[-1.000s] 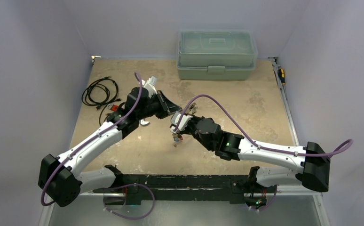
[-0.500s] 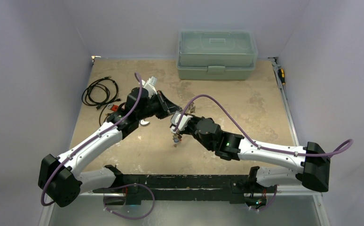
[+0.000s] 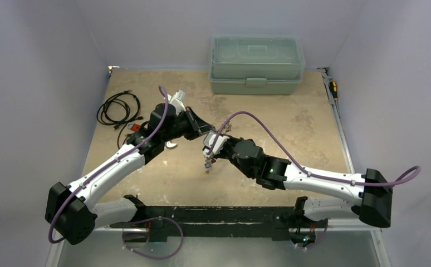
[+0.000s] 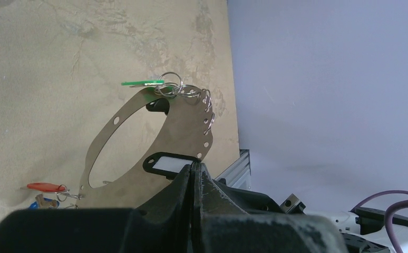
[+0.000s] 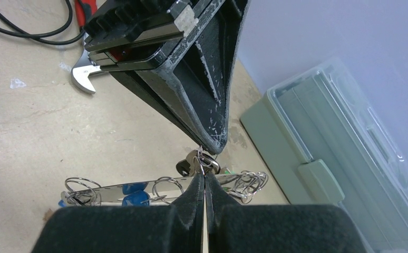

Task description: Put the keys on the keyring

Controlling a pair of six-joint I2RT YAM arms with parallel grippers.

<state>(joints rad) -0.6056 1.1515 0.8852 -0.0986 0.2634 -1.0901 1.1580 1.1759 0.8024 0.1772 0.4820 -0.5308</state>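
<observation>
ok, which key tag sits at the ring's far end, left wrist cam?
The green tag, beside the small split rings; the red tag and blue tag hang at the keyring's near left end.

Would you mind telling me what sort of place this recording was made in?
Likely a robot lab test cell: a worn tan tabletop boxed in by plain pale walls, two arms bolted at its near edge, and a green toolbox and coiled black cable as props.
</observation>
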